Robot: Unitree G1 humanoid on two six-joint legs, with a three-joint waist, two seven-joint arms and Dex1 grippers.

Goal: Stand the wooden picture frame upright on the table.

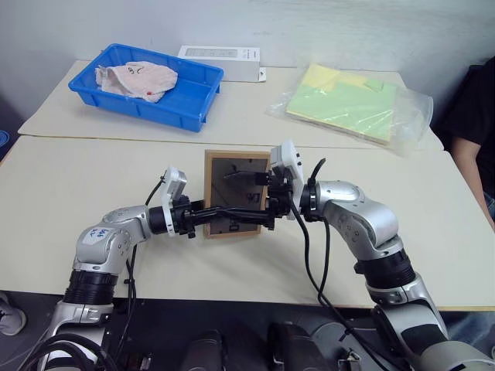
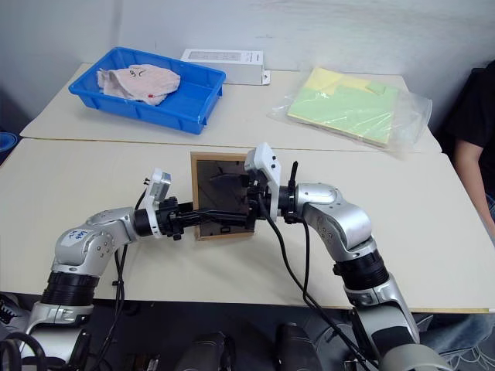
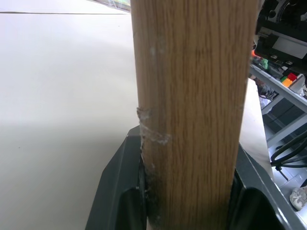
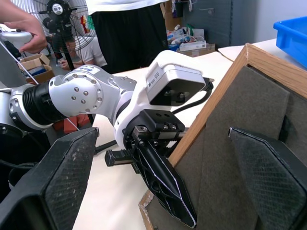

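Frame [image 1: 236,193] is held up off the table [image 1: 69,193] near the front-middle, roughly upright, dark back with fold-out stand facing the robot. Left gripper [image 1: 218,205] reaches in from the left and is clamped on the frame's left edge; in the left wrist view the wood edge [image 3: 192,110] sits squeezed between its two black fingers [image 3: 120,191], narrow gap, firm hold. Right gripper [image 1: 251,179] comes in from the right, pointing left, against the frame's back near the stand; its fingers [image 4: 268,177] are spread wide, one over the dark back panel, the other off past the frame's edge, nothing gripped. The right wrist view also shows the left gripper [image 4: 163,177] pinching the frame's wooden edge [image 4: 211,115]. Table seam runs across just behind the frame. On the far table section: blue bin [image 1: 147,81] with crumpled cloth [image 1: 135,79] inside at far left, flat white box [image 1: 220,60] just beside it to the right, clear bag [image 1: 356,104] of green and yellow sheets at far right. A person's arm [image 1: 472,166] in dark sleeve at the right edge. The right wrist view has a standing person [image 4: 129,33] in dark trousers, a fan [image 4: 57,14] and a hand [image 4: 24,31] behind the table.
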